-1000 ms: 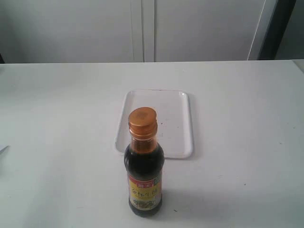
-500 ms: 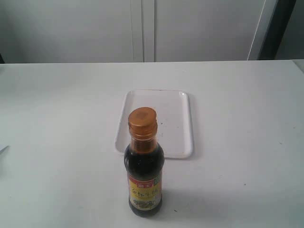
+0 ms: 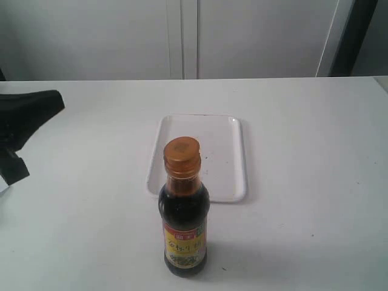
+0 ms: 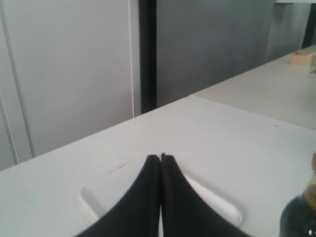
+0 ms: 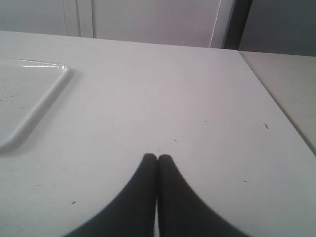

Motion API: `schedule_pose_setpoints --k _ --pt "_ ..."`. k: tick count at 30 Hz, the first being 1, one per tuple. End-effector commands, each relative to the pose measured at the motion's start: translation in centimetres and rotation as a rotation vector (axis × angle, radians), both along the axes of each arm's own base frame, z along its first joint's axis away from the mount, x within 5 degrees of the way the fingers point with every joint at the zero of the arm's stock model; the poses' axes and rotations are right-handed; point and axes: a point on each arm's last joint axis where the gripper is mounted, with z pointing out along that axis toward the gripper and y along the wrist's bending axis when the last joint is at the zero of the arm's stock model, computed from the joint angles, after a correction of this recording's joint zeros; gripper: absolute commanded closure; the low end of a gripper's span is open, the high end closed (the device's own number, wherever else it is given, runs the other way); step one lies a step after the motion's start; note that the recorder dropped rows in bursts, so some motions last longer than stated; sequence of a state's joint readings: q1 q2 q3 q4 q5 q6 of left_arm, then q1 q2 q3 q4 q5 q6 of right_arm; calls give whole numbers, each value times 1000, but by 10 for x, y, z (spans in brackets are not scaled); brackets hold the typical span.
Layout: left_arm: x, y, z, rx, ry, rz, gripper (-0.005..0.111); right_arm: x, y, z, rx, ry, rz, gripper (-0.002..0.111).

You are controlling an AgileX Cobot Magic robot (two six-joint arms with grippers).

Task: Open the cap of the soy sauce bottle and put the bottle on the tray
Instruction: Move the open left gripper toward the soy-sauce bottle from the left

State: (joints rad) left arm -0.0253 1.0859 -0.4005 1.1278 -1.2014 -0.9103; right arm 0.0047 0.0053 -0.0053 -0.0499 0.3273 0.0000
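On the white table [image 3: 315,182], the soy sauce bottle [image 3: 185,224] stands upright just in front of the tray [image 3: 233,151], not on it, its cap [image 3: 182,151] shut. Both fingers of the left gripper [image 4: 160,157] and of the right gripper [image 5: 157,157] are pressed together, 2 closed pairs gripping nothing.

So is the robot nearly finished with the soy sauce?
Not yet, nothing is done. The cap is shut on the soy sauce bottle, which stands on the table, off the tray. The left arm is off to the side, jaws shut and empty. Opening and placing are left.
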Motion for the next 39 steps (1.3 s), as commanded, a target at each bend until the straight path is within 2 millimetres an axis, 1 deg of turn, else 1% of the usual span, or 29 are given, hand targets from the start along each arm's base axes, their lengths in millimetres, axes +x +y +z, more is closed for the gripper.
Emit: schedule_pose_setpoints --k 1,4,8,14,18,20,22,25,27,30,32,39 --pt "1 -8 -7 35 29 -81 107 0 0 -1 -2 -11 -4 108" --pt "0 -17 -12 46 52 -134 107 0 0 -1 -2 -11 -4 108" --pt "-7 -31 -16 72 61 -226 107 0 0 -1 -2 -11 -4 108" --pt "-17 -44 -18 97 56 -319 107 0 0 -1 -2 -11 -4 108" --pt "-22 -49 -20 112 69 -363 105 0 0 -1 -2 -11 -4 108" --pt "-24 -51 -21 123 74 -384 97 0 0 -1 -2 -11 -4 108" --pt "-25 -52 -22 133 74 -399 84 0 0 -1 -2 -11 -4 108" --pt "-26 -52 -23 140 83 -407 56 0 0 -1 -2 -11 -4 108" --pt "-26 -52 -23 123 122 -409 34 0 0 -1 -2 -11 -4 108" --pt "-26 -52 -23 119 129 -408 9 0 0 -1 -2 -11 -4 108" --pt "-26 -52 -23 118 131 -408 1 0 0 -1 -2 -11 -4 108" --pt "-28 -53 -24 136 122 -427 2 0 0 -1 -2 -11 -4 108"
